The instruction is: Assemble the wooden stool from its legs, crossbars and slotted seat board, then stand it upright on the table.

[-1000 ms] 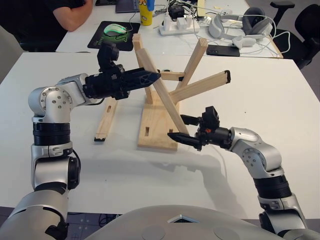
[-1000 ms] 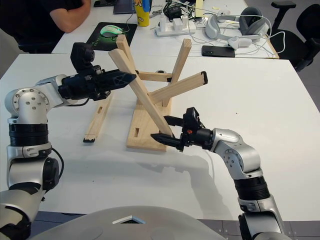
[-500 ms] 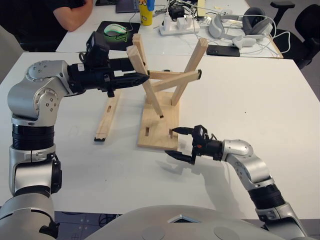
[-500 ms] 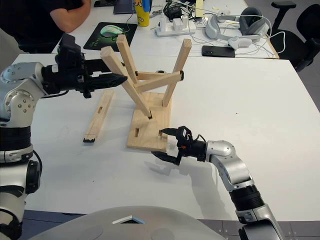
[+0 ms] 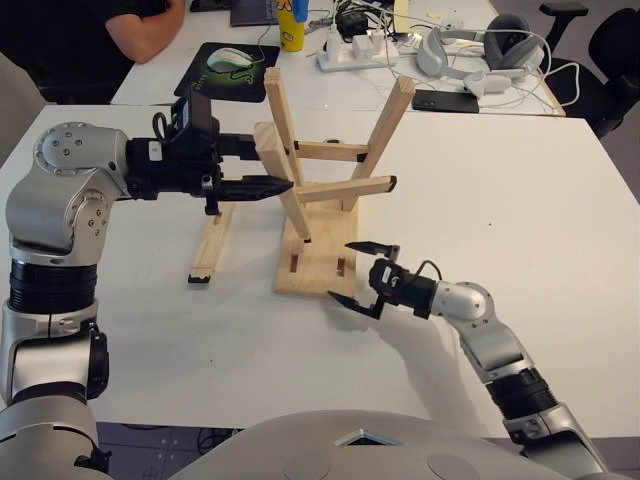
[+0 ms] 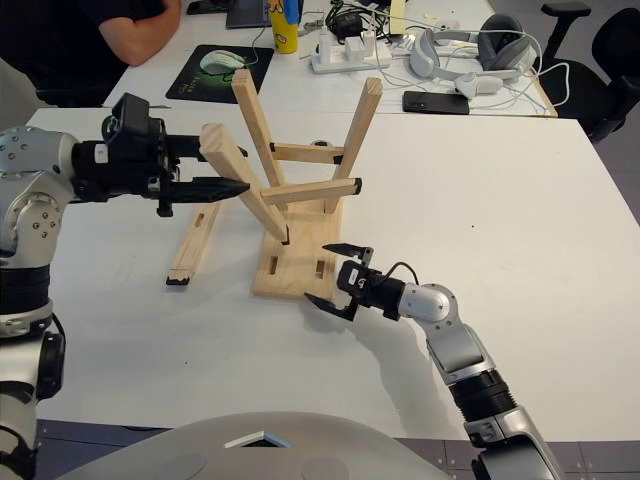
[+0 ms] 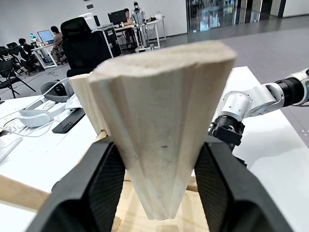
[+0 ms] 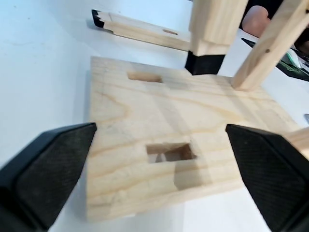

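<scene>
1. The slotted seat board [image 5: 312, 278] is laid flat on the white bench [image 5: 520, 230], near its middle.
2. Two legs are stood in the board's far part: a left leg [image 5: 279, 108] and a right leg [image 5: 386, 128], both leaning outward and joined by a short crossbar [image 5: 330, 152].
3. A third leg [image 5: 297, 213] is held tilted over the board, its top toward the left. Its dark-tipped lower end is held just above the board's surface beside a slot [image 8: 145, 76]; it is not seated.
4. A second crossbar [image 5: 345, 188] is seen running from this tilted leg toward the right leg.
5. The left end effector [image 5: 262, 162] is clamped on the tilted leg's upper part, with a finger [image 7: 106, 186] pressed on each side.
6. The right end effector [image 5: 345, 272] is held at the board's near right corner, its fingers spread wide with nothing gripped.
7. A fourth leg [image 5: 213, 240] is left lying flat on the bench, just left of the board.
</scene>
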Controlling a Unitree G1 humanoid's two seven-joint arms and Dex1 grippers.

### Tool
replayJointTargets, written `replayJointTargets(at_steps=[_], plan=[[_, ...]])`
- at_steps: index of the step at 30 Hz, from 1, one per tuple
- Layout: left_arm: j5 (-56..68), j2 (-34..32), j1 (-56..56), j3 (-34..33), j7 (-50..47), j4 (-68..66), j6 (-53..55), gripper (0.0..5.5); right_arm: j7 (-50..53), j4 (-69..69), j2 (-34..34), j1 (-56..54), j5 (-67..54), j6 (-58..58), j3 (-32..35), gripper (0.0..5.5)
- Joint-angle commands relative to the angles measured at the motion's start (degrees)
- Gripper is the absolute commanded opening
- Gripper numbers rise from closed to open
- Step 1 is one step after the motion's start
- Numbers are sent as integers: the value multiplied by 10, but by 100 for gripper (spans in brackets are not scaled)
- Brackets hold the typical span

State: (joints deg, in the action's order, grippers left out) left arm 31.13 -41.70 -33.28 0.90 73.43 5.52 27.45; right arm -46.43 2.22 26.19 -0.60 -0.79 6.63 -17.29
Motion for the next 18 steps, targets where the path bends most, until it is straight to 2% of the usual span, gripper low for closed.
replayJointTargets(at_steps=[1,7,18], plan=[[-9,-13,-3,3,14,-8,-10,207,-26,19,17,9,-7,-20,-12,497],[-5,-19,-3,5,26,-6,-2,207,22,-6,13,-15,79,-20,-32,497],[-13,-33,13,16,50,-4,-6,207,21,-15,22,-12,79,-28,-38,497]])
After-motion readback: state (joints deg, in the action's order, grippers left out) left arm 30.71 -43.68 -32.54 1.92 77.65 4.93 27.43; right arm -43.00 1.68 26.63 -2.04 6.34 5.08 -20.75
